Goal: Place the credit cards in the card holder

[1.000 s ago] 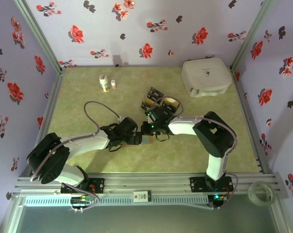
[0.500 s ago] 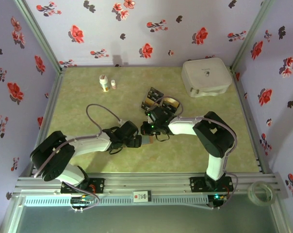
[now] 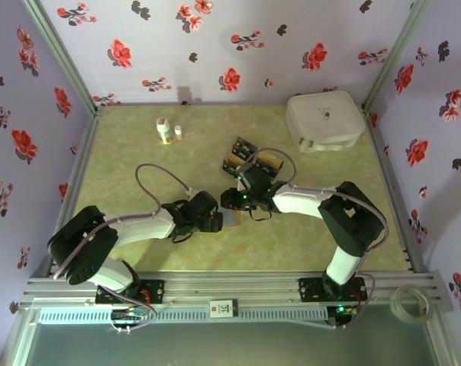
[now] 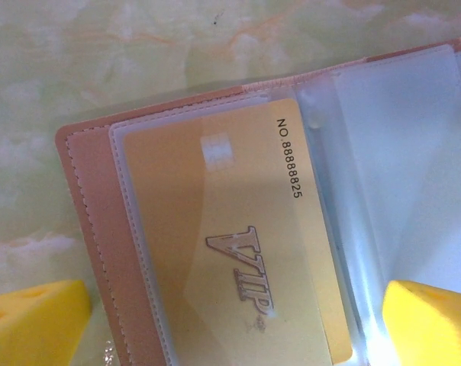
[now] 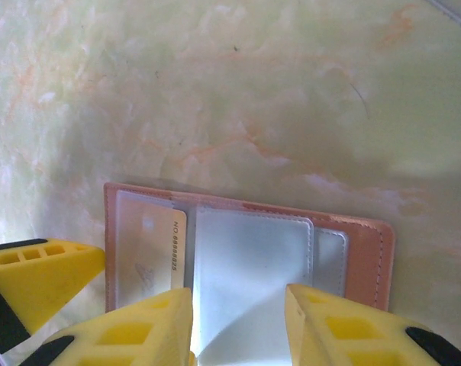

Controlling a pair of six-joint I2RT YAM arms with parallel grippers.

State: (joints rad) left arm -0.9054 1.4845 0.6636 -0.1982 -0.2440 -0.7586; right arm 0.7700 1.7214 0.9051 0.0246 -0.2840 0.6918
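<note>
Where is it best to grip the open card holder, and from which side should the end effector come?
Probably the bare leather end of the card holder, away from the gold card, coming from that outer side. It lies open and flat; the middle is slippery-looking clear sleeves.

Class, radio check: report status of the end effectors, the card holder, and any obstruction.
Left end effector open, right end effector open. Card holder open flat, gold card in a sleeve. No obstruction seen.

free: surface (image 3: 131,164) left; strip nearside of holder (image 5: 249,252) | blocked: left gripper (image 4: 230,328), right gripper (image 5: 238,335) crowd holder; tray (image 3: 262,162) just behind; case (image 3: 324,120) far-right corner
</note>
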